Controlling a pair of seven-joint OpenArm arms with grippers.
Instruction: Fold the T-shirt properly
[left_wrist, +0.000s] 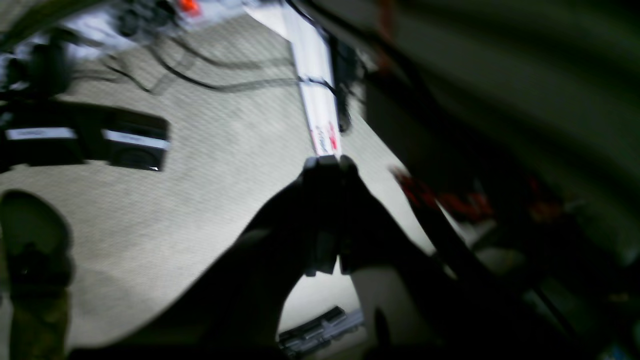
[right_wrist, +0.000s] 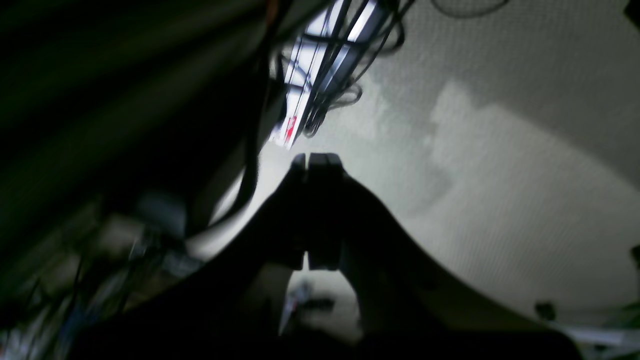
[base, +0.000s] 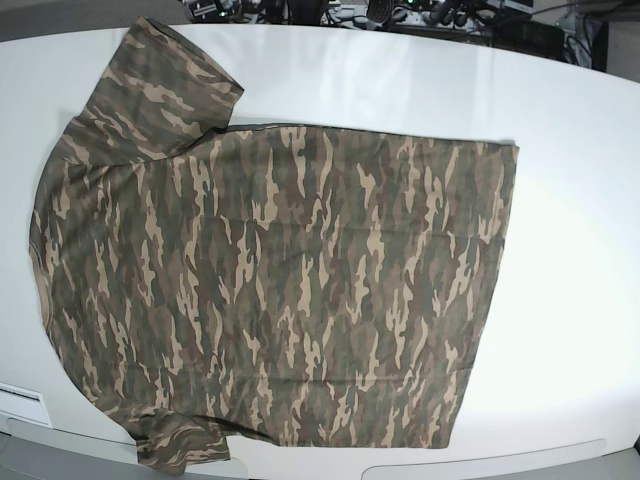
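Across the middle of the base view, the T-shirt (base: 280, 290) lies spread flat on the white bench (base: 580, 250), filling most of the frame from the left edge to right of centre. Its long axis runs left to right: the shoulders and both short sleeves sit at the left, one sleeve at the upper left and the other at the lower left, while the straight hem faces the right side of the frame. The collar cannot be made out from here, so which face is up is uncertain.

Neither arm shows in the base view. In the wrist views, the left gripper (left_wrist: 327, 161) has its jaws pressed together on nothing, and the right gripper (right_wrist: 317, 157) likewise has its jaws pressed together and empty. Both look out over a pale floor with cables, not over the cloth, so the arms appear to be well away from the shirt.

The main risks I would judge from here: coming down with the jaws together would only push and bunch the cloth instead of pinching it. A grip that catches just the upper layer would lift one side and leave the other lying, giving a crooked fold. The lower left sleeve and bottom edge lie close to the bench edge, so a dragging pull could slide the cloth off.
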